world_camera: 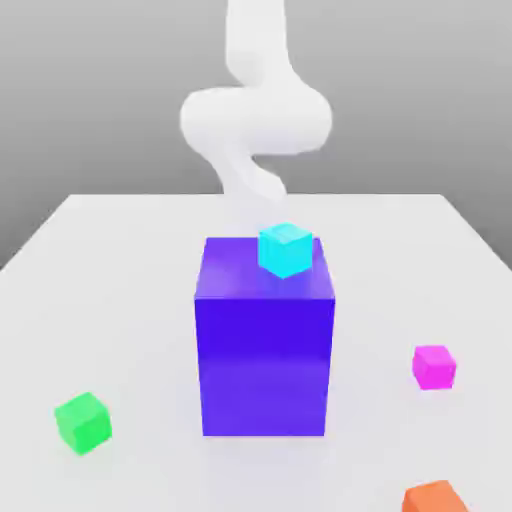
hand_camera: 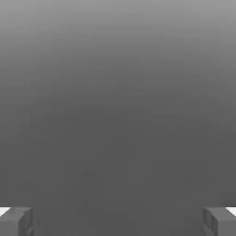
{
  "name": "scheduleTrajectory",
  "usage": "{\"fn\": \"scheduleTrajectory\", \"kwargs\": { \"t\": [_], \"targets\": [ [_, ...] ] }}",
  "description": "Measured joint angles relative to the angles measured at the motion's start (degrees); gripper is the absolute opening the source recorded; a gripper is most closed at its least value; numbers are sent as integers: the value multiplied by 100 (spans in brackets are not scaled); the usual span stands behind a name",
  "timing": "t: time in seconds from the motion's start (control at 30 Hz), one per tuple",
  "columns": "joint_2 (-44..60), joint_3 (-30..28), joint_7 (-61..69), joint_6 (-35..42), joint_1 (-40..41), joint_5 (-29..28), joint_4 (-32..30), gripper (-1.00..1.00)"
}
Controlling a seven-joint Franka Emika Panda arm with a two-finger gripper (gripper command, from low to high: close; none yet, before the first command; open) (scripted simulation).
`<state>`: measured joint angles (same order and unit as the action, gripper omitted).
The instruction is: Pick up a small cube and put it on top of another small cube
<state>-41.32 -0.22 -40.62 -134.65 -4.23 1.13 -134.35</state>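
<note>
Magenta, the small glossy cube (world_camera: 434, 368) sits on the pale surface (world_camera: 375, 290) toward the exterior view's right — the empty hand (hand_camera: 118, 222), fingers spread wide, could strike the tall purple-blue block (world_camera: 264, 365) if carried low.

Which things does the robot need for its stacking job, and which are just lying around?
For the job:
- pink cube
- green cube
- gripper

Just lying around:
- big blue block
- cyan cube
- orange cube
</note>
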Motion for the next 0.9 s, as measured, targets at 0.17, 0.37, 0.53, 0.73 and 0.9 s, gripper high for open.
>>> {"fn": "scheduleTrajectory", "kwargs": {
  "t": [0.17,0.37,0.53,0.73,0.9],
  "targets": [
    [929,9,1060,-586,-851,218,-525,0],
    [2008,192,2284,-1264,-1720,463,-1133,0],
    [2901,431,3203,-1834,-2374,531,-1641,0],
    [3968,837,4016,-2533,-3018,202,-2257,0],
    [4922,678,3969,-3223,-3408,-549,-2448,0]
  ]
}}
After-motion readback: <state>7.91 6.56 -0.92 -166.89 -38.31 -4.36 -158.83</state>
